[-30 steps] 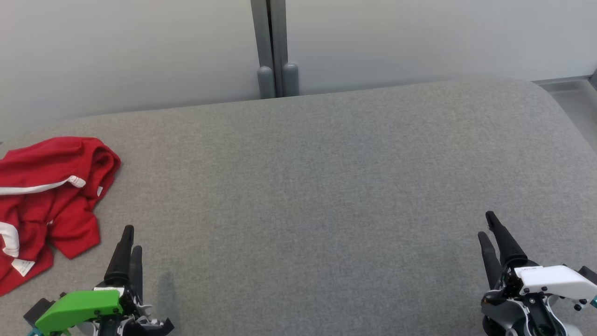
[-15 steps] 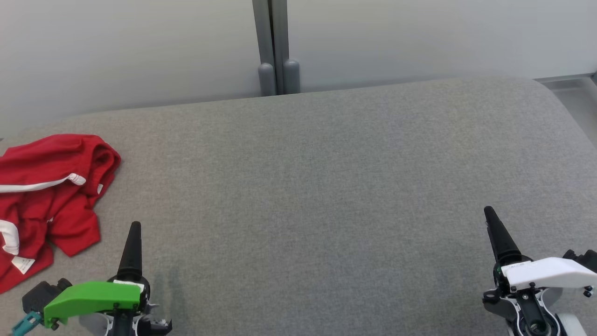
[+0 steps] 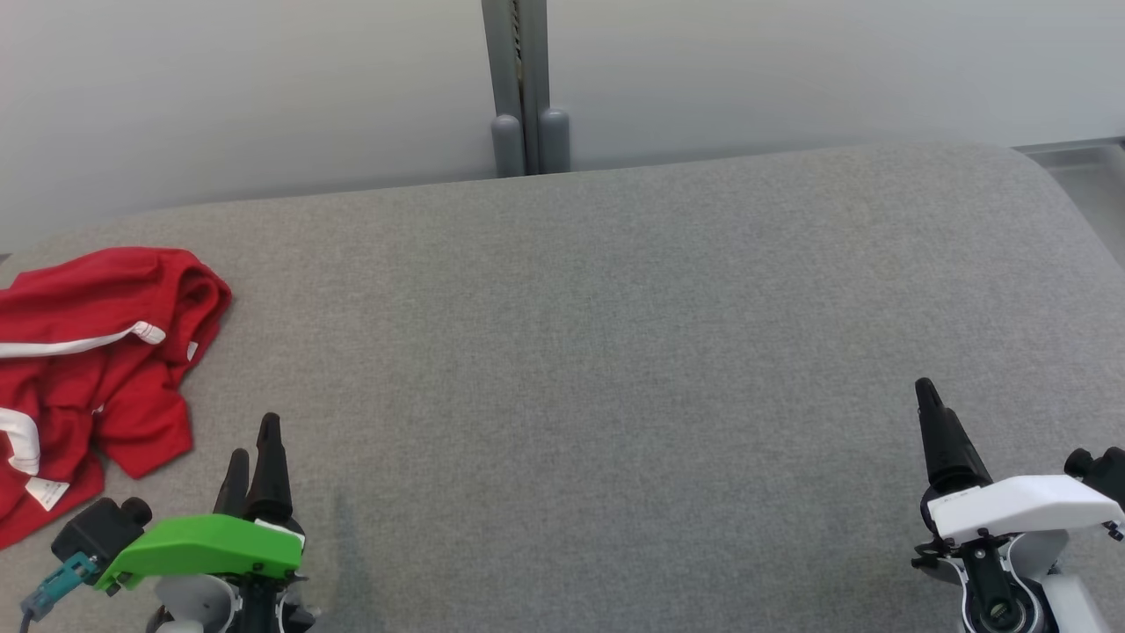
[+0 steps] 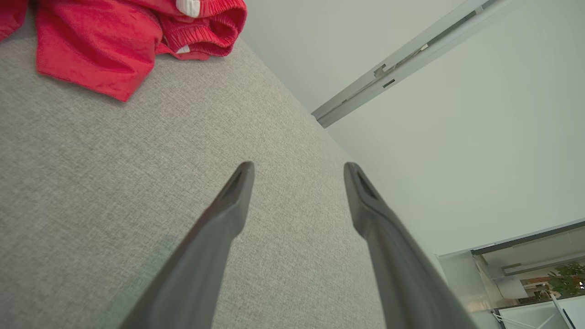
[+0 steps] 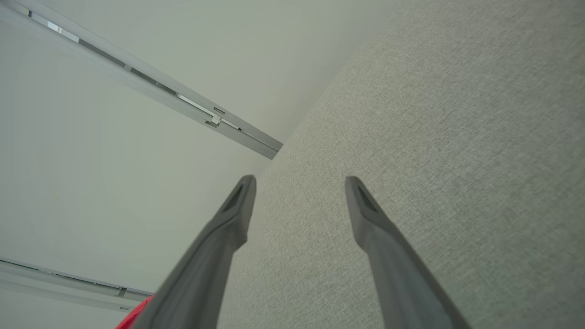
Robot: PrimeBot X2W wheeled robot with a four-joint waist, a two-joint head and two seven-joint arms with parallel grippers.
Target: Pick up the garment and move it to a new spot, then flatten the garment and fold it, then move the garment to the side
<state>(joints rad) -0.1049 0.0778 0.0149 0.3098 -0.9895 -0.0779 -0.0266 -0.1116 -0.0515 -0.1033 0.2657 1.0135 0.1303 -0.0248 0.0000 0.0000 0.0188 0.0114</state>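
Left gripper: fingers spread, nothing between them; the left wrist view shows bare cloth in the gap. It sits at lower left, tips pointing away from the robot, near the red garment but apart from it. Right gripper: lower right, well apart from the garment; fingers parted and empty in the right wrist view. Garment: red with white stripes, crumpled at the far left of the grey fabric surface. Grey post against the pale wall behind.
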